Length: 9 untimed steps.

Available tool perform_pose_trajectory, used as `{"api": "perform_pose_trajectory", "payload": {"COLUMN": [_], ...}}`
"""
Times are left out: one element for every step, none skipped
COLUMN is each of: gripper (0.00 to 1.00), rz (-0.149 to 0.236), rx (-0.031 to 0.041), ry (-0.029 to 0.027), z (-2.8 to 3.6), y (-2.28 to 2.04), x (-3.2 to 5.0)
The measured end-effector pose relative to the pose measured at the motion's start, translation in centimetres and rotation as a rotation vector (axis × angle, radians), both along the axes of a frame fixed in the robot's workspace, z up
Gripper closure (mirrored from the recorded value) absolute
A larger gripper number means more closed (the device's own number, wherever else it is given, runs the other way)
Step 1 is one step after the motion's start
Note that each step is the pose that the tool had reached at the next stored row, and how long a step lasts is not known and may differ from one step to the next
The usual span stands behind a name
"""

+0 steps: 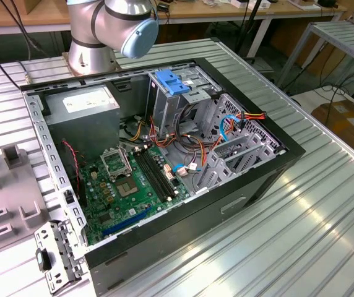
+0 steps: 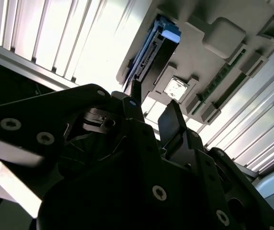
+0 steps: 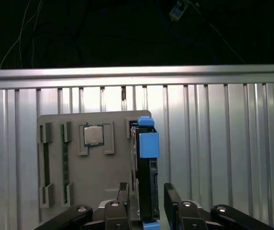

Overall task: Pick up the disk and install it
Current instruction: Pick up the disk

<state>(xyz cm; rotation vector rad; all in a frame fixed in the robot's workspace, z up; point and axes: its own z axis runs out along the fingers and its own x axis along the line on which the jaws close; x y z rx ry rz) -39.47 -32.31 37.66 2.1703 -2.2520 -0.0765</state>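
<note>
Pincer (image 3: 146, 188) fingers stand spread, nothing clamped, with a sliver of gap showing between each finger and the disk in the first wrist view.

Beneath it lies the ribbed metal table (image 3: 223, 143). In the exterior view the same table (image 1: 276, 247) carries an open computer case (image 1: 226, 207), with the arm's base (image 1: 90, 55) behind it. A blue latch piece (image 1: 172, 83) sits on top of the drive cage inside the case.

A grey parts tray (image 3: 108, 177) rests flat on the table, and the disk (image 3: 148, 184) stands on its thin edge in a slot along one side of it. The disk's blue carrier end is the end farthest from the pincer.

The relation that matters is that the disk's long axis runs straight away from the pincer, along the midline between the two fingers. Its broad flat faces therefore turn toward the finger pads, one on each side.

In the second wrist view the disk (image 2: 151, 52) also lies dead ahead of the pincer (image 2: 152, 96). How far the fingers overlap its near end I cannot tell.

A small square processor chip (image 3: 93, 135) sits in its own recess beside the disk, clear of both fingers.
</note>
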Motion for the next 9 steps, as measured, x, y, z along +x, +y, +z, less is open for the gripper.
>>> {"api": "perform_pose_trajectory", "payload": {"gripper": [0.58,0.58,0.58,0.58,0.58,0.58,0.58,0.58,0.58], "rz": [0.0,0.0,0.0,0.0,0.0,0.0,0.0,0.0,0.0], "rx": [0.0,0.0,0.0,0.0,0.0,0.0,0.0,0.0,0.0], "ry": [0.0001,0.0,0.0,0.0,0.0,0.0,0.0,0.0,0.0], "z": [-0.01,-0.02,-0.03,-0.04,-0.05,-0.07,-0.08,-0.09,-0.11], "y": [0.12,0.27,0.41,0.54,0.66,0.88,0.99,1.11,1.28], "x": [0.0,0.0,0.0,0.0,0.0,0.0,0.0,0.0,0.0]}}
